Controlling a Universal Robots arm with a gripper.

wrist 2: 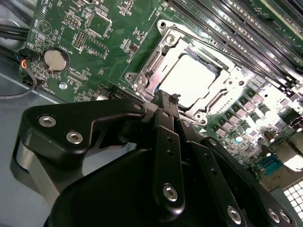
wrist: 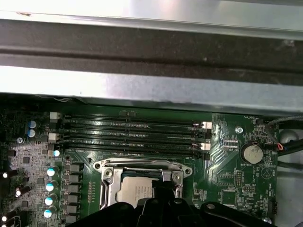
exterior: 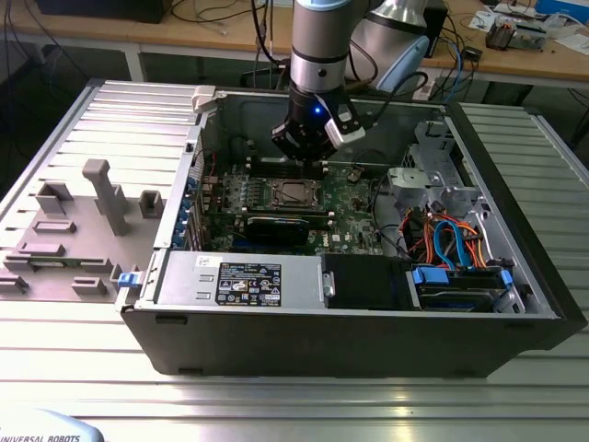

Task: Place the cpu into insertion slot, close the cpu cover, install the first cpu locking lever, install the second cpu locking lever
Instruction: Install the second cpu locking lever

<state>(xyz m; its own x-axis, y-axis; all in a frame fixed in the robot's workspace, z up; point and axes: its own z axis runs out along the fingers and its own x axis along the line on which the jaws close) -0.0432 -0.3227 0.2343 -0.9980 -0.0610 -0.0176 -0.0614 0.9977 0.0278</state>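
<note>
Exterior view: we see an open computer case [exterior: 368, 331] lying on a ribbed metal table [exterior: 276, 396], and we place everything from the insertion slot [exterior: 296, 192] near the middle of its green motherboard [exterior: 354, 198]. The robot arm [exterior: 319, 41] comes down from above and ends just behind the slot, partly screening the board there. The power supply [exterior: 241, 279] lies in front of the slot along the near case wall, with a black card [exterior: 276, 227] between them. Towards the exterior view's right of the slot sits a drive cage with blue and orange cables [exterior: 451, 241]. Well off to the exterior view's left of the slot stand grey fixture blocks [exterior: 109, 193] on the table.

In the second wrist view the gripper [wrist 2: 164, 101] has its black fingers [wrist 2: 166, 142] pressed together, pinching nothing, the tip at the edge of the slot frame. The cpu [wrist 2: 190, 79] lies flat in the slot, its silvery top bright. The cpu cover [wrist 2: 158, 56] frames it; we cannot tell whether it is locked down. A coin battery [wrist 2: 56, 59] sits apart from the slot.

In the first wrist view the memory slots [wrist: 130, 135] run just beyond the slot, and the gripper body hides part of the cpu.
</note>
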